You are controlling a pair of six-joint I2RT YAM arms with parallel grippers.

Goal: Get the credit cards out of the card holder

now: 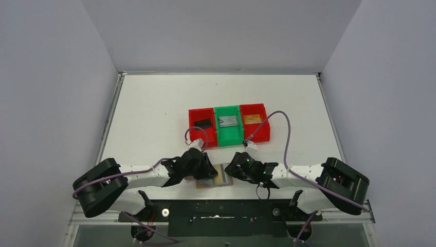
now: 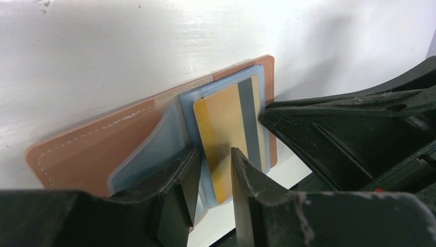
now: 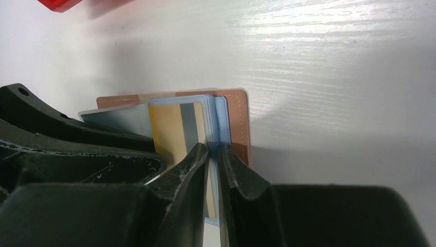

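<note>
The tan card holder [image 1: 226,181] lies open near the table's front edge, between both grippers. In the left wrist view its grey-blue lining [image 2: 149,149] faces up, and a gold card with a grey stripe [image 2: 226,118] sticks partly out of a pocket. My left gripper [image 2: 213,154] is open, its jaws astride the near end of that card with a gap on each side. My right gripper [image 3: 213,149] is shut on the holder's blue pocket edge [image 3: 222,121], beside the gold card [image 3: 172,128]. Both grippers also show in the top view, left [image 1: 203,167] and right [image 1: 236,167].
Three bins stand in a row mid-table. The left red bin [image 1: 193,128] holds a black card [image 1: 203,123]. The green bin [image 1: 229,138] holds a silver-grey card [image 1: 228,121]. The right red bin [image 1: 262,133] holds a gold card [image 1: 252,119]. Purple cables loop above both wrists.
</note>
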